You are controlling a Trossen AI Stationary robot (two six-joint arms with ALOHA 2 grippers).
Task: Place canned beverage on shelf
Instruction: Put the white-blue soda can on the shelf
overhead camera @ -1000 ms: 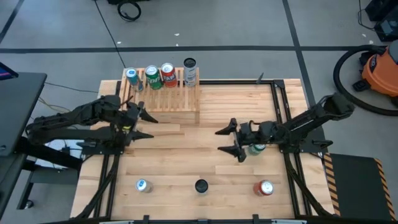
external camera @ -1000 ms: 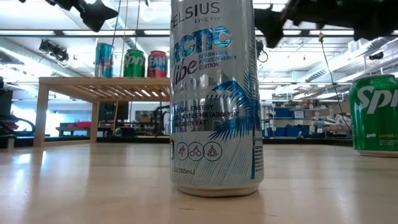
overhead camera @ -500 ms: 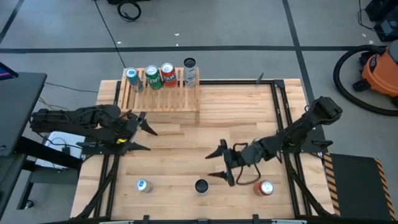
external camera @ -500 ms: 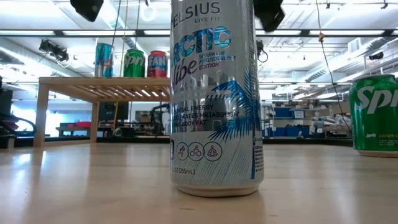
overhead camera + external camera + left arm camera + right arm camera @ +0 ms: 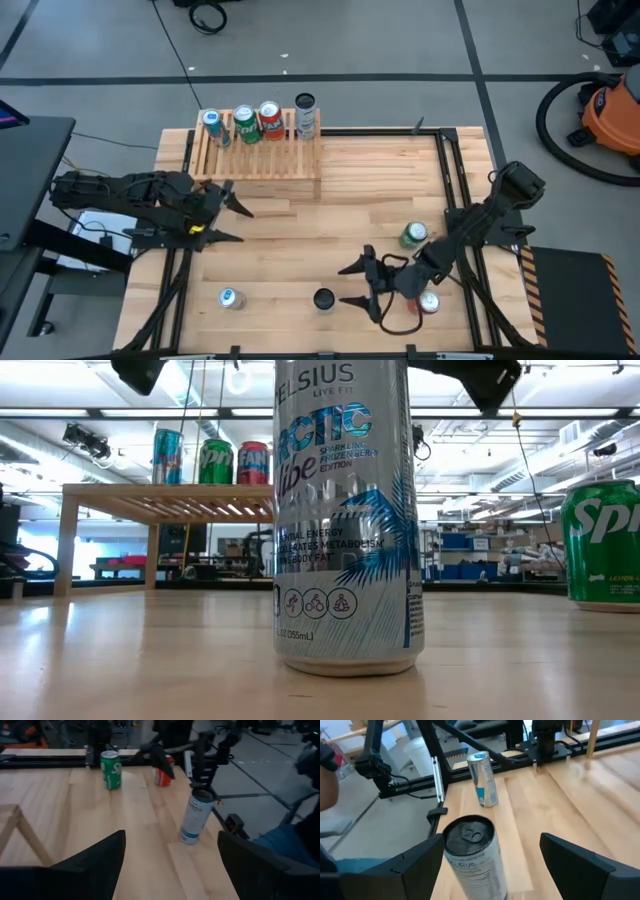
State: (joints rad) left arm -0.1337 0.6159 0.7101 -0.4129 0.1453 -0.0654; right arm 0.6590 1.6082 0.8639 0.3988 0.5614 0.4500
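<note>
Tall can (image 5: 345,510): silver, reads "CELSIUS LIVE FIT", "ARCTIC Vibe"; stands at the near table edge, centre.
Green can (image 5: 413,235): "Sprite" lettering partly readable; right side of the table.
Red can (image 5: 429,302): near right, label unreadable.
Shelf (image 5: 258,157): far left, carrying four cans; "Sprite" readable on the green one, "FAN" on the red one.
Right gripper (image 5: 364,285): reaching low toward the near edge, jaws spread wide just right of the tall can, holding nothing.
Left gripper (image 5: 232,211): extended level in front of the shelf, jaws released, empty.
</note>
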